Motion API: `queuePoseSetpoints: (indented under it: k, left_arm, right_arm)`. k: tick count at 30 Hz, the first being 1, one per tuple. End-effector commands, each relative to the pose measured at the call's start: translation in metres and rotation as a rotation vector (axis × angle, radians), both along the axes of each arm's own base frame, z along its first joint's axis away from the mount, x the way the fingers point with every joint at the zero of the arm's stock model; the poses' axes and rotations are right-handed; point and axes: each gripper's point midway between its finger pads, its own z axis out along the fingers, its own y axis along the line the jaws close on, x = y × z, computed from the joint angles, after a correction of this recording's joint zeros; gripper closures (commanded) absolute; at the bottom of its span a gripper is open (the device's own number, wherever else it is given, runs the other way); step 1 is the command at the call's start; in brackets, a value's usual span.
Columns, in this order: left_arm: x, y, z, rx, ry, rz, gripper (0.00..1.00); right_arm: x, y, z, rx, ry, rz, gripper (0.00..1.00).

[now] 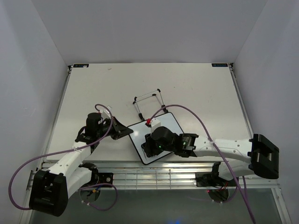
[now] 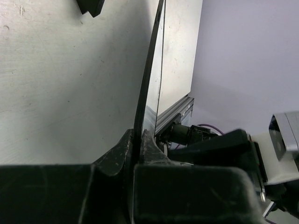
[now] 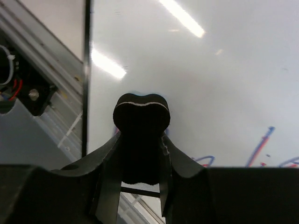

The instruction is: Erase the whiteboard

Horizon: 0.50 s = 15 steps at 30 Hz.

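The whiteboard, white with a thin black frame, lies tilted near the table's front middle. My left gripper is shut on its left edge; in the left wrist view the frame edge runs up from between the jaws of my left gripper. My right gripper is over the board's near-left part, shut on a small black bone-shaped eraser whose end rests on the white surface. My right gripper's jaws clasp the eraser's sides. Red and blue marks show at the lower right.
A silver wire stand lies on the table just behind the board. A small white and red part of my right arm's wrist is above the board. A metal rail runs along the table's near edge. White walls enclose three sides.
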Motion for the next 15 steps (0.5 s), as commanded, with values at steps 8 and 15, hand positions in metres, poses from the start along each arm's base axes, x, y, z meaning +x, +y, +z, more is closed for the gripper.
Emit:
queuePoseSetpoints:
  k: [8,15]
  left_arm:
    - [-0.008,0.001,-0.012,0.059,0.005,-0.059,1.00]
    - [-0.011,0.004,-0.014,0.070,0.005,-0.040,1.00]
  right_arm:
    - [0.052,-0.140,-0.075,-0.268,0.095,-0.294,0.92]
    - [0.046,-0.133,-0.071,-0.215,0.163,-0.211,0.92]
